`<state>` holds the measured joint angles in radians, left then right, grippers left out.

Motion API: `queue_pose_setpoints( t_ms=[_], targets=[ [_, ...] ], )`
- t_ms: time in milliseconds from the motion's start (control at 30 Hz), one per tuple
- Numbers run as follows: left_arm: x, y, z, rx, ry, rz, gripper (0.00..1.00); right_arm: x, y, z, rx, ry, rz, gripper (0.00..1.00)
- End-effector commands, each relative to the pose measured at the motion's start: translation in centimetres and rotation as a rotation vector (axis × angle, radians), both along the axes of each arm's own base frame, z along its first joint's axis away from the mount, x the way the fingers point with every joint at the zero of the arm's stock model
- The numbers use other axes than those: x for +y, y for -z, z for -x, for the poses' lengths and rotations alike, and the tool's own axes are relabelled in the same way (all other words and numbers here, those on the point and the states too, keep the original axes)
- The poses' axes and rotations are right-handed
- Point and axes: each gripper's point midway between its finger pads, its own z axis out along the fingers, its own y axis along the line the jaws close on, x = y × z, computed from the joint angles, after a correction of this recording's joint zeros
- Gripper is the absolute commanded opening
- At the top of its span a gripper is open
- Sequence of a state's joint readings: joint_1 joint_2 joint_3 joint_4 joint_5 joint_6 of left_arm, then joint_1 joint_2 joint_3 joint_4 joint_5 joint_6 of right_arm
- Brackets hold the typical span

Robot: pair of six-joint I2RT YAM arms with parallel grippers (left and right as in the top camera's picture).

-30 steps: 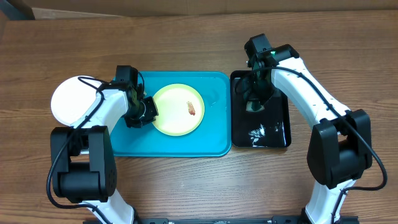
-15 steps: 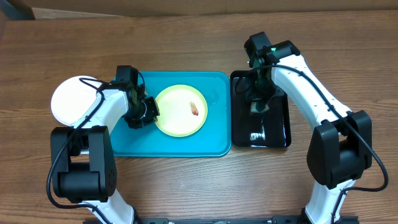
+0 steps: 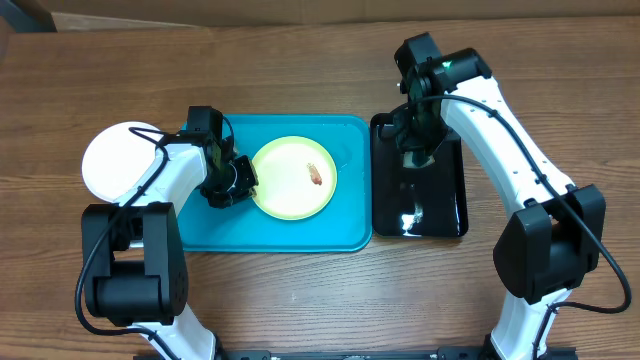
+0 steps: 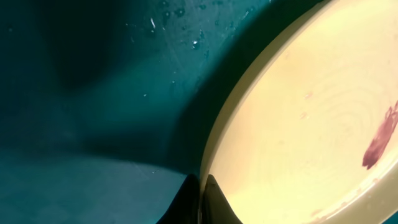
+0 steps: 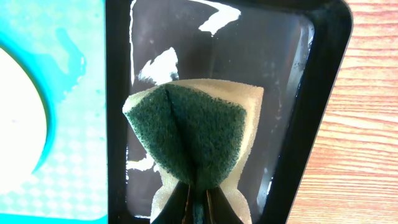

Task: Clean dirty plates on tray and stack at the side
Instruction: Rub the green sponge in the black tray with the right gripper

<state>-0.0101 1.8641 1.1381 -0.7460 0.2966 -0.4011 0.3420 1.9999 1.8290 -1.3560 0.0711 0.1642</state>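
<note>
Overhead looks straight down; both wrist cameras peer close (each catching the tray (image 3: 285, 233)).

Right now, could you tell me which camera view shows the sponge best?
The right wrist view: the sponge shows large in its middle, folded in the right hand over the black tray. Overhead, the arm mostly hides it; the left wrist shows the yellow-green plate and blue tray, no sponge.

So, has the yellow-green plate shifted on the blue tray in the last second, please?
Yes. The yellow-green plate has slid slightly right, narrowing the gap to the blue tray's right rim.
</note>
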Motion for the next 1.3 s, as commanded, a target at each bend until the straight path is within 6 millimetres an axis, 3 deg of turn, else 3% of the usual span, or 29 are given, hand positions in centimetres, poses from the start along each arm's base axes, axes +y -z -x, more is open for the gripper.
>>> queue_pose_setpoints(
  t_ms=[0,100,367,467,533,1267],
  targets=[
    [0.0,-0.5,-0.5,-0.028,-0.019,-0.003,0.12,0.1,-1.7,-0.2,-0.041,-0.008,-0.003,0.04],
    [0.2,-0.5,-1.0,-0.049,-0.023,-0.011,0.04,0.1,-1.7,-0.2,-0.039,-0.008,-0.002,0.04],
    [-0.6,-0.4,0.3,0.012,-0.034,-0.002,0.04,-0.1,-1.7,-0.3,-0.046,0.012,0.005,0.04],
    [-0.8,-0.4,0.2,0.003,-0.025,-0.01,0.1,-0.1,-1.7,-0.4,-0.049,0.012,0.004,0.04],
    [-0.7,-0.4,0.0,-0.003,-0.021,-0.011,0.04,-0.1,-1.7,-0.4,-0.047,0.012,0.004,0.04],
    [-0.7,-0.4,0.3,0.003,-0.009,-0.019,0.04,-0.7,-2.5,1.1,-0.005,0.018,0.031,0.04]
  ],
)
